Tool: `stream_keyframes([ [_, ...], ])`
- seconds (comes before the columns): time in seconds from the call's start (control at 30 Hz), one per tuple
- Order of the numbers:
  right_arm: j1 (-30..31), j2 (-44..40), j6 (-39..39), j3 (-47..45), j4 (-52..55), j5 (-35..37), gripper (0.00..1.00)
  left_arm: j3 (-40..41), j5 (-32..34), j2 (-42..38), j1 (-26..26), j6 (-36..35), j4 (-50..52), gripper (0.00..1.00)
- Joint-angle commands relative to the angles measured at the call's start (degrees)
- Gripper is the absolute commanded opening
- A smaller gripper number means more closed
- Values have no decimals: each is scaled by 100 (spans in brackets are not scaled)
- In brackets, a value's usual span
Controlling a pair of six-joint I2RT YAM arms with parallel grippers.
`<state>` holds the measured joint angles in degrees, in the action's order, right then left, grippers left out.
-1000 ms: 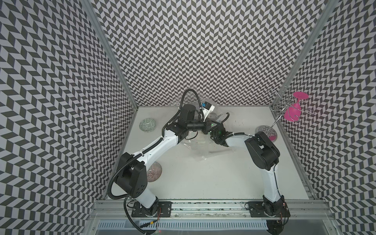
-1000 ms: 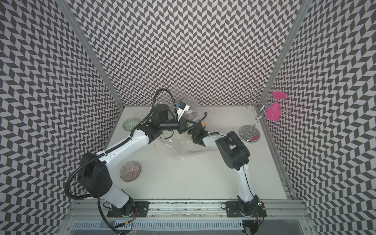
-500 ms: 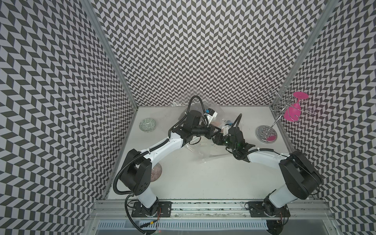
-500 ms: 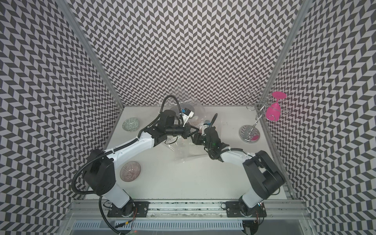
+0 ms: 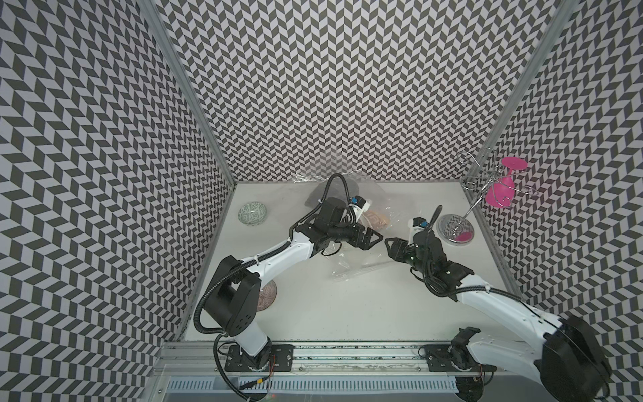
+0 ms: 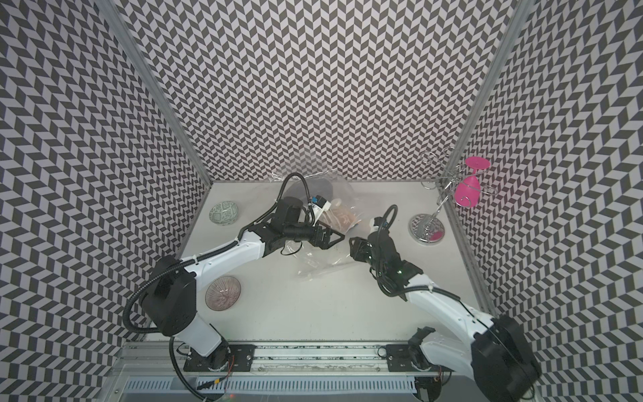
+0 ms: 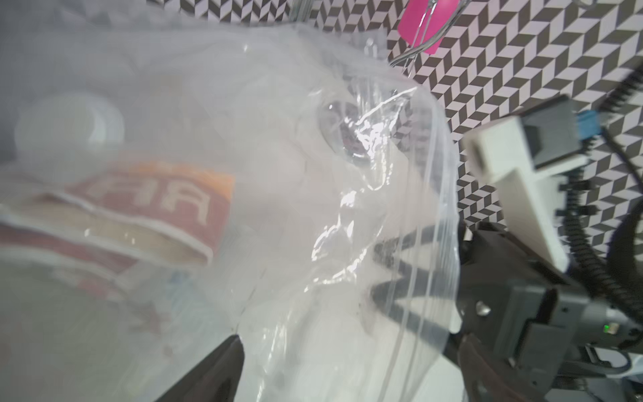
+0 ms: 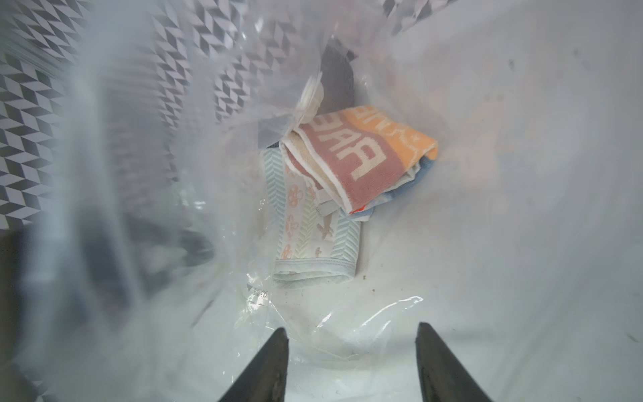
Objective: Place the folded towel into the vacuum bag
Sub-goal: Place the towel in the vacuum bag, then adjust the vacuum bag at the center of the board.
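Left gripper [image 7: 348, 348]: fingers [image 7: 222, 372] spread wide, only the dark tips in frame. Vacuum bag [image 7: 295, 156] directly ahead, its clear, crinkled film filling most of the view and hanging between the tips; contact cannot be told. Folded towel [image 7: 149, 209] seen through the film, ahead toward one finger's side: red-pink, cream letters, orange band, blurred. White valve cap [image 7: 69, 121] beyond it. Zip-seal edge [image 7: 431, 243] toward the other finger; right gripper [image 7: 379, 271] just behind it, fingers parted. Pink glass [image 7: 421, 24] far ahead.
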<state>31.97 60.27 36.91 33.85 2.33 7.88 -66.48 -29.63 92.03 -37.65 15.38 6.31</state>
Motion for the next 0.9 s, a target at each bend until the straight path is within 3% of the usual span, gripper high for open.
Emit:
stream_keyframes([
  [0.0, -46, -786, 105, -230, 77, 939, 64, 210, 454, -766, 75, 92, 60, 99],
  [0.17, -219, -1084, -120, 381, 600, 1649, 74, 570, 681, -1524, 403, 217, 688, 100],
  [0.3, -949, -641, -101, 958, 795, 683, 77, 850, 691, -1649, 631, 159, 1538, 100],
  [0.4, -1122, -493, -25, 1002, 560, 195, 76, 1086, 349, -1598, 823, 141, 2069, 99],
  [0.67, -1216, -259, -75, 1105, 511, 251, 76, 1512, 314, -1711, 897, 117, 2735, 99],
  [0.87, -1272, -239, -108, 1056, 406, 37, 76, 1741, -559, -1387, 921, 162, 2231, 100],
])
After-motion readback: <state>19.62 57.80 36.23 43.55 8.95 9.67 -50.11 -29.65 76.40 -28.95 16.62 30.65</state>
